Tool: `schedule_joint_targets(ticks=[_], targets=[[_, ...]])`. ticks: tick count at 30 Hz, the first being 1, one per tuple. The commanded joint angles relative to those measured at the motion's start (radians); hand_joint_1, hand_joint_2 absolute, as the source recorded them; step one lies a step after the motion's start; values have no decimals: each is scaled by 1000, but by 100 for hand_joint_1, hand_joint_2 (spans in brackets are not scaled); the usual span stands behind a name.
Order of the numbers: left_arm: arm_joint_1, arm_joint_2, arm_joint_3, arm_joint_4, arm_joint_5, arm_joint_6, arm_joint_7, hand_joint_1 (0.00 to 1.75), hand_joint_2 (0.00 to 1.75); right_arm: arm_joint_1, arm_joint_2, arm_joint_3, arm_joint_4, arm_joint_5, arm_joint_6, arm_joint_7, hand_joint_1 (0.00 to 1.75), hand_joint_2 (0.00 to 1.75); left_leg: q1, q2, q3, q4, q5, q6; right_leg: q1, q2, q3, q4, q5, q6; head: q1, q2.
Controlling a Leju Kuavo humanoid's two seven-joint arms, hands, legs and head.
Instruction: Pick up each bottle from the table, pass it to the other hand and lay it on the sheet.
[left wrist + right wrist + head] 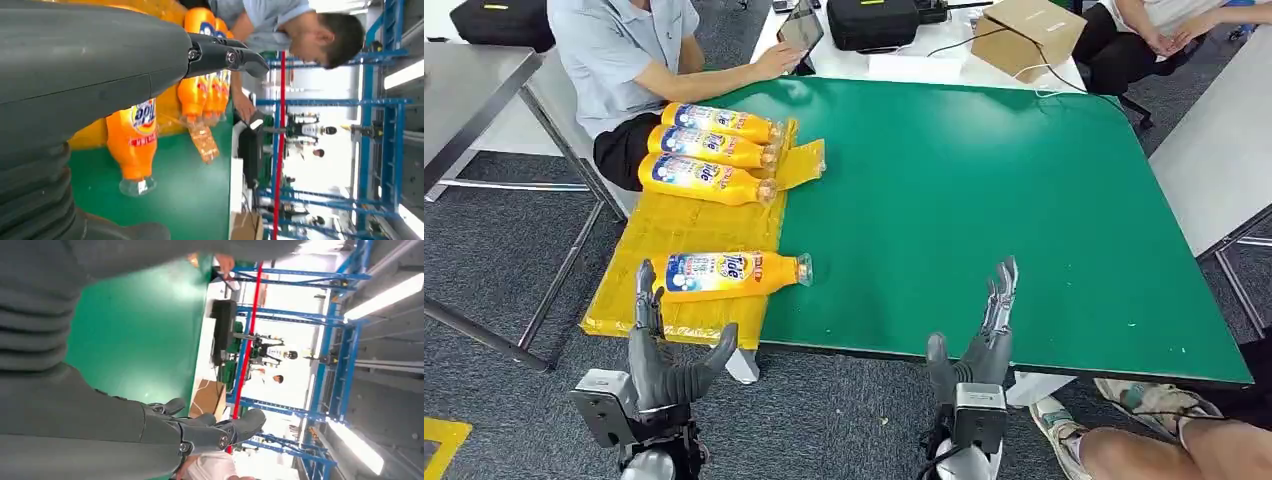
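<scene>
Left hand [667,355] and right hand [980,345] are both spread and hold nothing at the green worktop's [984,210] near edge. Just beyond the left hand, one bottle [729,272] lies on the yellow sheet [674,228]; three bottles [709,152] lie farther along it.

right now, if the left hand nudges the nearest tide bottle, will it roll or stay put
The nearest bottle lies on its side on the yellow sheet, so it would probably roll if pushed across its length. Its glossy plastic looks slippery. It appears full of orange liquid, so likely fairly heavy for its size. The left hand is open and near it.
</scene>
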Motion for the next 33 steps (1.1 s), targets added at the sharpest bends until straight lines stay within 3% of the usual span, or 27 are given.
schedule_joint_targets(ticks=[1, 6, 10, 18, 23, 24, 33], targets=[[-27, 6, 52, 36, 14, -28, -52, 0, 175, -1, -56, -30, 67, 16, 4, -17, 0, 175, 0, 0, 5, -2, -1, 0, 1, -1, 5, -2, -1, -1, 0, 0], [-22, 3, 30, -2, 24, -31, -89, 0, 175, 11, -65, -31, 45, 46, 1, -17, 0, 175, 0, 0, 4, -1, -1, 0, 1, -1, 4, -2, -1, -1, 0, 0], [-36, 0, 32, -4, -53, 72, -136, 0, 175, -8, -65, -14, 59, 50, 30, -14, 0, 175, 0, 0, 4, -1, -2, -1, 1, -2, 5, -1, -2, -1, 0, 0], [-41, 8, 45, 22, -70, 97, -136, 0, 175, -48, -52, -8, 99, 41, 47, -14, 0, 175, 0, 1, 3, -1, -1, 0, 0, 0, 3, -1, 0, -1, 0, 0], [-24, 16, 93, 29, -12, 18, -93, 0, 175, -129, -54, 6, 223, -38, 219, 112, 0, 175, 0, 4, 5, -2, -1, -1, 1, 2, 4, -2, 0, -1, 0, 0], [-24, 7, 126, 44, 15, -19, -88, 0, 175, -134, -48, -6, 243, -8, 198, 78, 0, 175, 0, 4, 5, -2, -1, -1, 1, 3, 4, -2, 0, -1, 0, 0], [-29, -19, 168, 81, -11, -84, -92, 0, 175, -13, -61, -78, 146, 59, 166, 106, 0, 175, 0, -1, 8, -3, -2, -1, 1, -3, 9, -3, -2, -2, 0, 0]])
